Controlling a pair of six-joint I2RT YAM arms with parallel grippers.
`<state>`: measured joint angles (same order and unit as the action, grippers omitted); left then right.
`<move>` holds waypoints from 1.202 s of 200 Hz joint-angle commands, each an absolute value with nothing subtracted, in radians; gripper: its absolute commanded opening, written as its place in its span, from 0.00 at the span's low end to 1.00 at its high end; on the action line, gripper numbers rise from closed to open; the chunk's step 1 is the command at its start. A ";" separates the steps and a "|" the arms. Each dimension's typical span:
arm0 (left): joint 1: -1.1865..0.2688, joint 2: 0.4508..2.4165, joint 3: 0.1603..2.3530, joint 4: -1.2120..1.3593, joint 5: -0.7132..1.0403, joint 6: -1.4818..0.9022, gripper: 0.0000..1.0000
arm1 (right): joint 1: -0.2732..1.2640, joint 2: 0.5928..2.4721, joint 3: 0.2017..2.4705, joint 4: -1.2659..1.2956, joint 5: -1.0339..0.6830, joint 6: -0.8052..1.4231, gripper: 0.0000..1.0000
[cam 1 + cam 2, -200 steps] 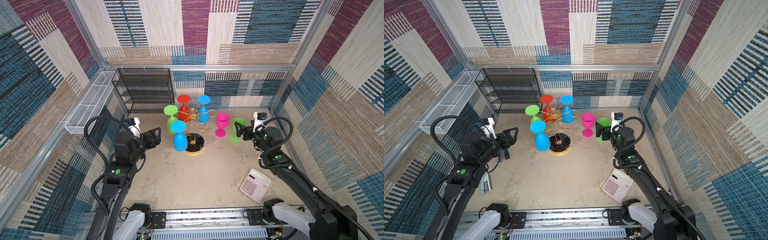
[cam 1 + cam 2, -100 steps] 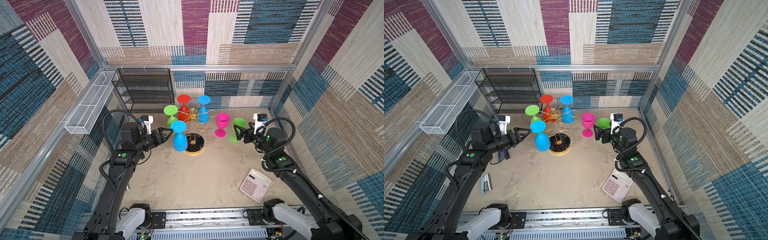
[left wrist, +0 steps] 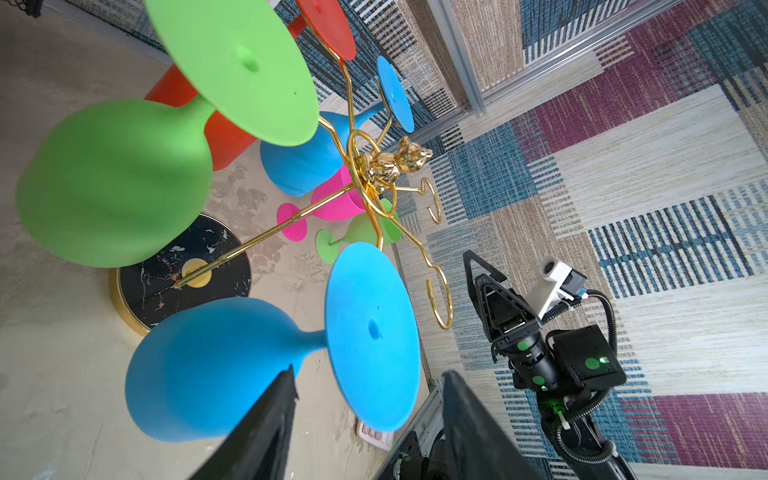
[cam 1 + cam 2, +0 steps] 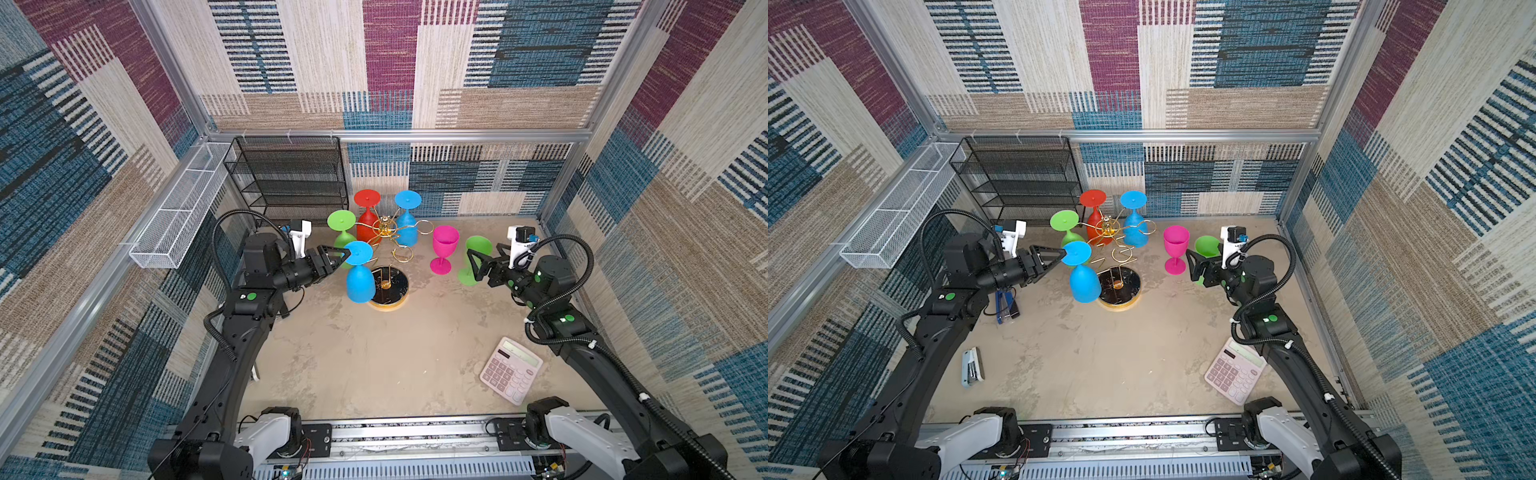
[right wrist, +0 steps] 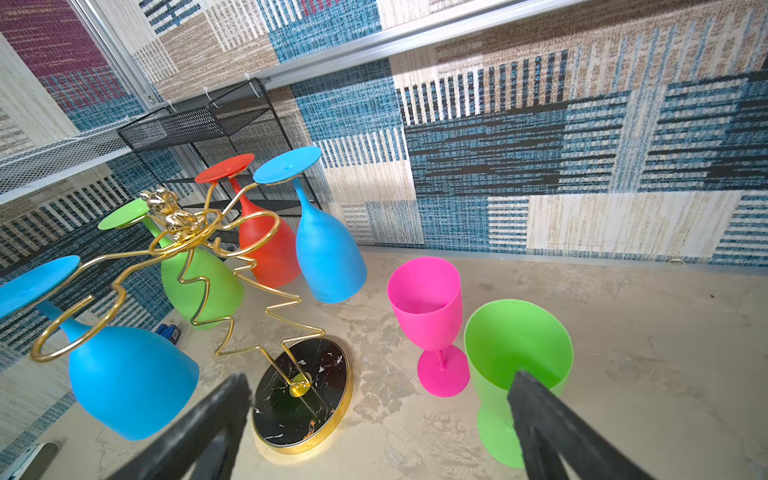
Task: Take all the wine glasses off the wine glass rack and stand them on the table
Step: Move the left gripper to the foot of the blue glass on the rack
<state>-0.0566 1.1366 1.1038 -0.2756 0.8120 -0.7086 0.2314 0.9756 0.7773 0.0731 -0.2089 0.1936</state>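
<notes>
The gold wine glass rack [image 4: 384, 227] stands on its round black base [image 4: 390, 291] mid-table. Several glasses hang upside down from its arms: green, red and two blue. In both top views my left gripper [image 4: 343, 255] is at the front blue wine glass [image 4: 359, 282], level with its foot. In the left wrist view the open jaws flank the rim of that blue foot [image 3: 370, 332], and I see no contact. My right gripper [image 4: 473, 266] is open and empty beside an upright green glass [image 5: 515, 340].
A pink glass [image 4: 444, 245] stands upright next to the green one. At the back left are a black mesh shelf [image 4: 291, 178] and a white wire basket [image 4: 178, 212]. A calculator [image 4: 510, 370] lies front right and a stapler [image 4: 971, 368] front left.
My left arm has reached right, from clear of the rack to the front blue glass's foot, and its jaws have narrowed. The right arm has barely shifted.
</notes>
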 commanded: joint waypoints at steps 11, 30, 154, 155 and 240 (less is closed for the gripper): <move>-0.056 1.158 1.120 -0.233 0.863 -0.730 0.52 | 0.231 0.969 0.784 0.089 -0.223 0.215 0.99; -0.057 1.167 1.124 -0.239 0.869 -0.728 0.48 | 0.231 0.968 0.783 0.089 -0.225 0.218 0.99; -0.057 1.169 1.115 -0.231 0.897 -0.742 0.24 | 0.231 0.962 0.776 0.093 -0.225 0.224 0.99; -0.057 1.169 1.115 -0.231 0.897 -0.742 0.23 | 0.231 0.963 0.776 0.093 -0.224 0.224 0.99; -0.056 1.147 1.101 -0.195 0.891 -0.790 0.10 | 0.230 0.966 0.775 0.104 -0.228 0.227 0.99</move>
<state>-0.0574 1.1576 1.1084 -0.2569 0.8738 -0.7570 0.2314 0.9665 0.7750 0.0704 -0.2249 0.2195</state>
